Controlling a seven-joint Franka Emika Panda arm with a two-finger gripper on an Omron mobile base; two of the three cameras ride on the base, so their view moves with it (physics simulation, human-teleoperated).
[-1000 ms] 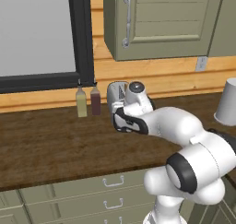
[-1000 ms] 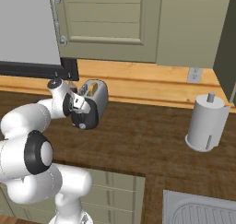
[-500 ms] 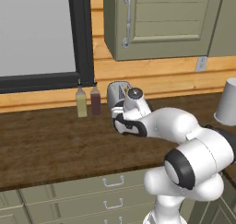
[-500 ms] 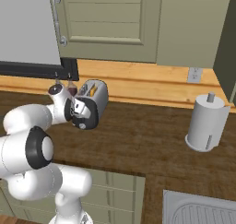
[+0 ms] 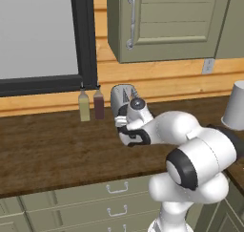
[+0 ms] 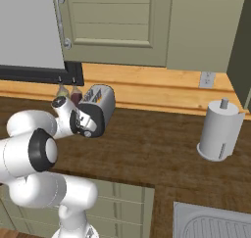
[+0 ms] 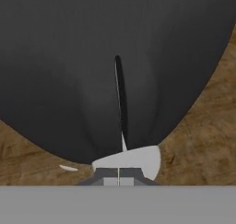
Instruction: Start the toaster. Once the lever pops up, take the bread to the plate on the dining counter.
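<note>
The toaster (image 6: 100, 106) sits on the wooden worktop (image 6: 162, 149) in the left-centre of the right base view, against the pale wood backsplash; in the left base view it (image 5: 121, 96) stands at the centre, just right of two slim bottles (image 5: 91, 103). The arm reaches forward so that its hand is pressed up against the toaster's black end face (image 7: 115, 66), which spreads across most of the hand view with a thin vertical slot down its middle. The gripper (image 7: 119, 181) sits at the bottom centre of the hand view with its fingers closed together and nothing between them, right at the pale grey lever (image 7: 131, 158) near the bottom of the slot, seemingly touching it. A white paper towel roll (image 6: 220, 131) stands well apart at the right of the right base view. A metal sink (image 6: 211, 225) shows in the lower right corner.
</note>
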